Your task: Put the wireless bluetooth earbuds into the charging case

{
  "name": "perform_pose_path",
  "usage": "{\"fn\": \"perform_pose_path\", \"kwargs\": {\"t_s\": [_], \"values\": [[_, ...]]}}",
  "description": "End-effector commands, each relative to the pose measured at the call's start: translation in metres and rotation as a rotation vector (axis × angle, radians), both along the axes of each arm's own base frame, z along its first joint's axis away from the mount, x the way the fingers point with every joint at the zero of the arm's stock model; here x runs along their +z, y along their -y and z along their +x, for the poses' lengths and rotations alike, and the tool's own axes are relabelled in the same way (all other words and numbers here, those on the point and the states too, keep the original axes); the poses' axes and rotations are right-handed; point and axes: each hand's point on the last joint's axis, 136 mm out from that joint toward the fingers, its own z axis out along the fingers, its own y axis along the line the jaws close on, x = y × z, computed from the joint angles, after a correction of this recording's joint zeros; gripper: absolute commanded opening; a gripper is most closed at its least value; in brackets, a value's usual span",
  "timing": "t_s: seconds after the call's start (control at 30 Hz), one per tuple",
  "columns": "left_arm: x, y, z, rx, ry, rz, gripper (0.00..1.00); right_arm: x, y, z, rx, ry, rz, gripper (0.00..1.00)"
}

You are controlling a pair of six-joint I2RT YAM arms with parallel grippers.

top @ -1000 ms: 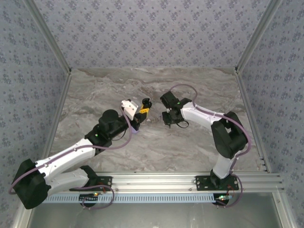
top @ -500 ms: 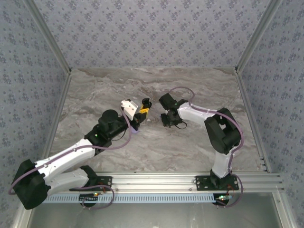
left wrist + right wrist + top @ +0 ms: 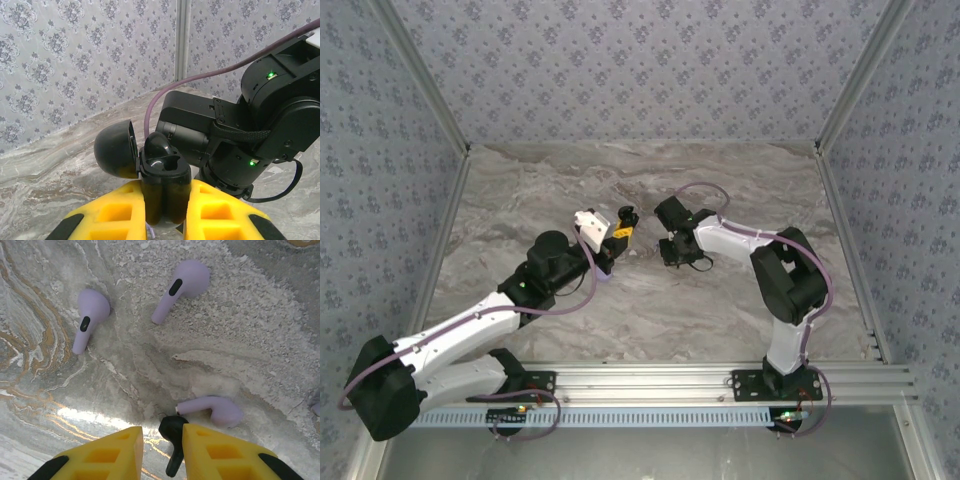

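Grey marble table [image 3: 520, 190], papered walls: the right claw [image 3: 160, 446], part open, reaches for a black earbud [image 3: 172, 432]. A lilac earbud [image 3: 212, 409] lies at two o'clock, two further lilac buds [image 3: 182, 287] toward twelve. At ten o'clock overhead, the left claw [image 3: 167, 200] clamps the open charging case [image 3: 162, 167]. A slight pinch risks the bud twisting and missing its socket.

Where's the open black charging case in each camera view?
Top external: black charging case in the left gripper, table centre.
Left wrist: bottom centre, pinched between yellow fingers, lid open leftward.
Right wrist: faces the marble tabletop; black earbud by the right gripper's open fingers, lilac earbuds beyond.
Shared landmark: the marble tabletop, in all three.
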Motion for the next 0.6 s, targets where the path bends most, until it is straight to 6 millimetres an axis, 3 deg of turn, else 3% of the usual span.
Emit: {"fn": "perform_pose_path", "kwargs": {"t_s": [0.0,0.13,0.57], "values": [[0.012,0.001,0.000,-0.002,0.030,-0.016,0.00,0.015,0.002,-0.003,-0.006,0.017,-0.004,0.30],[0.012,0.001,0.000,-0.003,0.032,-0.017,0.00,0.019,0.009,-0.004,-0.020,0.031,-0.031,0.30],[0.014,0.002,0.000,-0.005,0.034,-0.013,0.00,-0.011,0.008,-0.009,-0.019,-0.041,-0.047,0.30]]}}
